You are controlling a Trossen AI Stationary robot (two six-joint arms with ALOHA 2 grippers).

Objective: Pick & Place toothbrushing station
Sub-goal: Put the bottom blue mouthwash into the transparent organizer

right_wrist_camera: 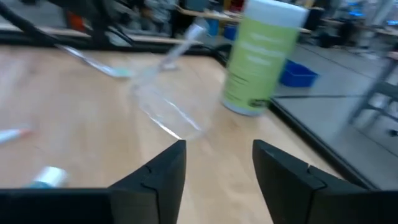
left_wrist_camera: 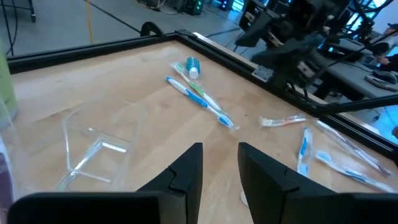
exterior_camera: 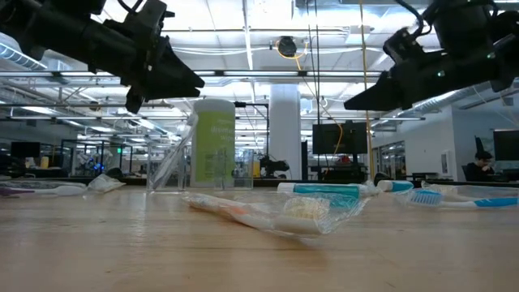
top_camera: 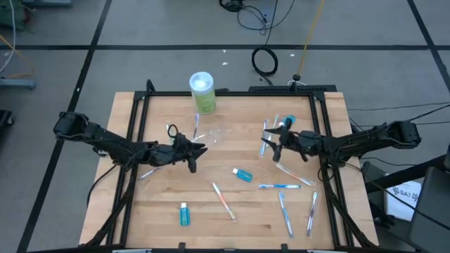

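1. The small clear plastic cup (top_camera: 216, 133) stands upright on the pale wooden table (top_camera: 162, 218), towards the far edge, just in front of the tall green container with a white lid (top_camera: 202, 92), which stands upright.
2. Slim toothbrushes are scattered about: an orange-and-white toothbrush (top_camera: 223, 201) near the middle front, a blue-and-white toothbrush (top_camera: 279, 186) to its right, and two more pale toothbrushes (top_camera: 285, 213) by the front right corner.
3. One small blue white-capped tube (top_camera: 242, 174) rests near the table's centre, a second small blue tube (top_camera: 184, 214) lies towards the front left, and a third blue tube (left_wrist_camera: 193, 66) sits by the right-hand frame rail.
4. The left gripper (top_camera: 199, 149) hovers above the table just beside the upright cup, its fingers (left_wrist_camera: 186, 176) apart and holding nothing.
5. The right gripper (top_camera: 268, 142) hangs over the right half of the table, pointing towards the cup, its fingers (right_wrist_camera: 160, 171) partly open and empty.
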